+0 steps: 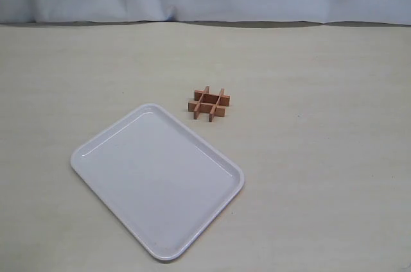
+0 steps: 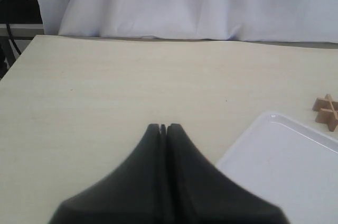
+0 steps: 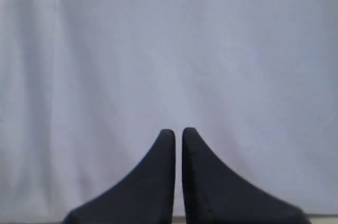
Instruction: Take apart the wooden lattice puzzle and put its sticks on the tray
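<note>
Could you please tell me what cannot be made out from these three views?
1. Left gripper and right gripper: outside the exterior view's frame, so their places are unknown.
2. Puzzle: cut off by the left wrist view's edge; notches too small in the exterior view.
3. Tray: left wrist view shows one corner; frame edges cut the rest.
4. Right wrist view: only cloth beyond the gripper; puzzle and tray out of frame.

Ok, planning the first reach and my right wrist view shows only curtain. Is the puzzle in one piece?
Observer: Yes, the puzzle is one intact grid on the table.
Operator: Where's the tray?
Observer: In the exterior view the tray lies left of it and nearer the camera, not touching.
Operator: And the left gripper?
Observer: The left gripper is shut, above bare table near a tray corner.
</note>
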